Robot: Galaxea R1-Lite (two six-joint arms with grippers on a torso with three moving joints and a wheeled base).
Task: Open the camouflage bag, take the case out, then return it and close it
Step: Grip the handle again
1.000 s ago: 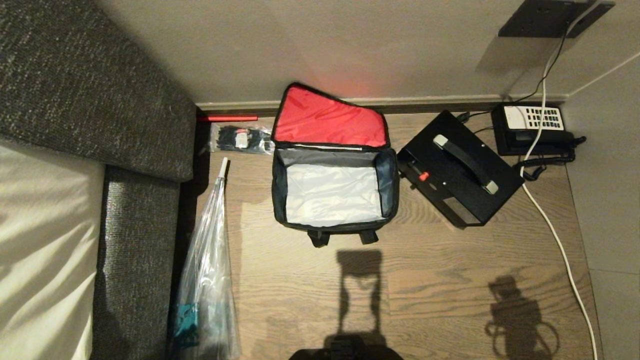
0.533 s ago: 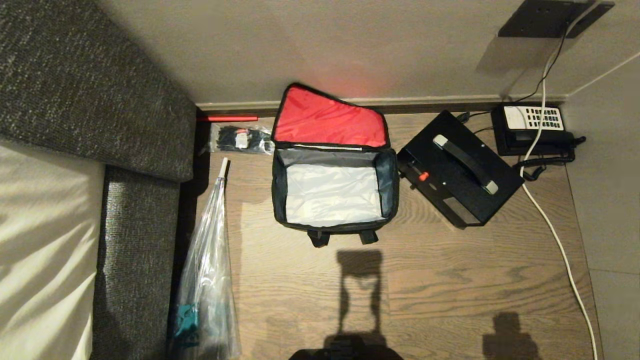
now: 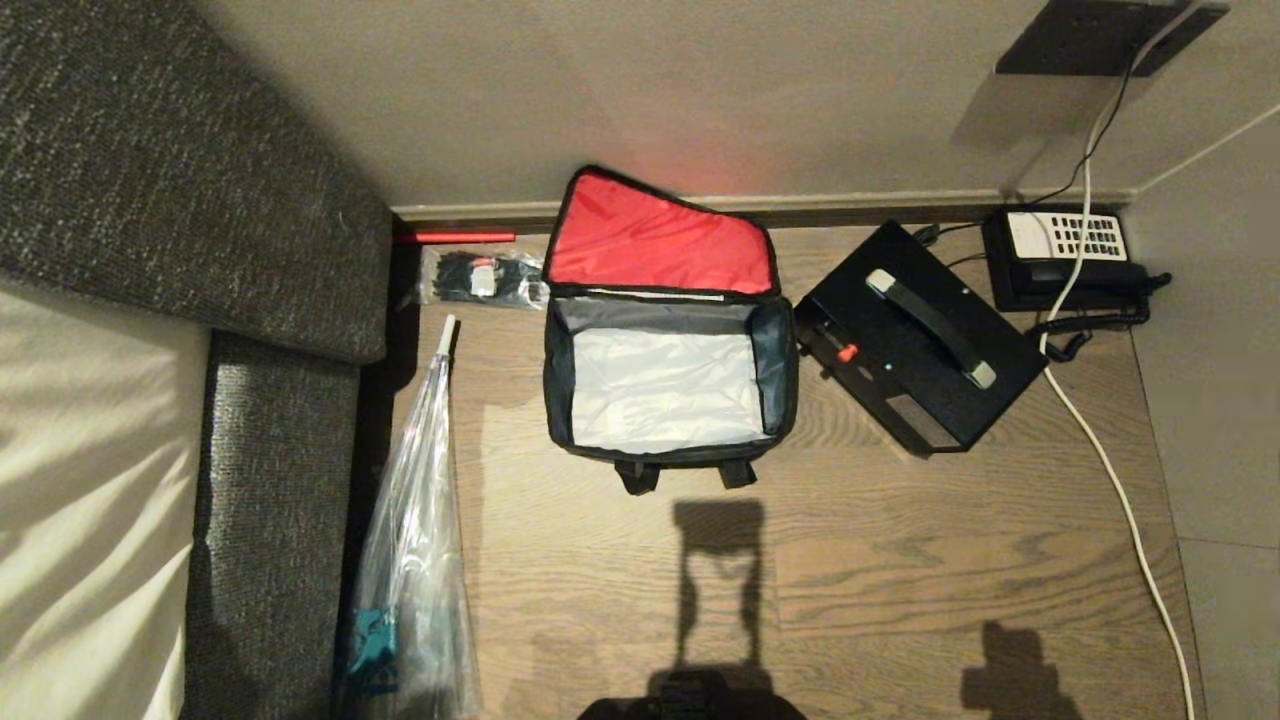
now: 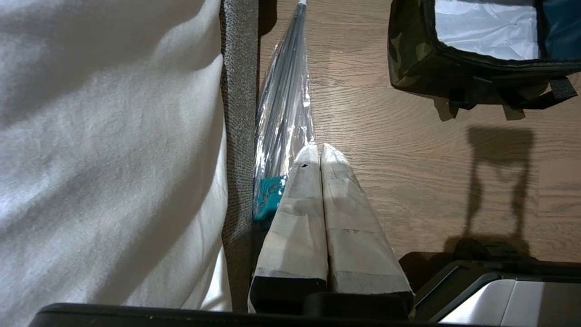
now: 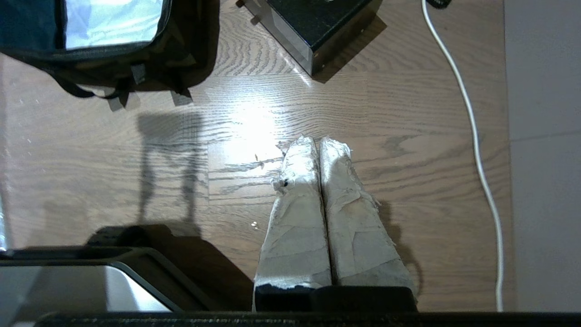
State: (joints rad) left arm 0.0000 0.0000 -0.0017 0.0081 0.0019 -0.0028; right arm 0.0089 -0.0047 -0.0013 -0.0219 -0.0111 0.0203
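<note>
The camouflage bag stands open on the wooden floor, red lid up at 12 o'clock, interior empty. The case sits just beside it at 3 o'clock. Left gripper and right gripper hang over the floor, fingers pressed together, holding nothing.

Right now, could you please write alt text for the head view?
An open camouflage bag, red lid up and empty, sits on a wood floor by the wall. The black case stands right of it, a telephone beyond.
</note>
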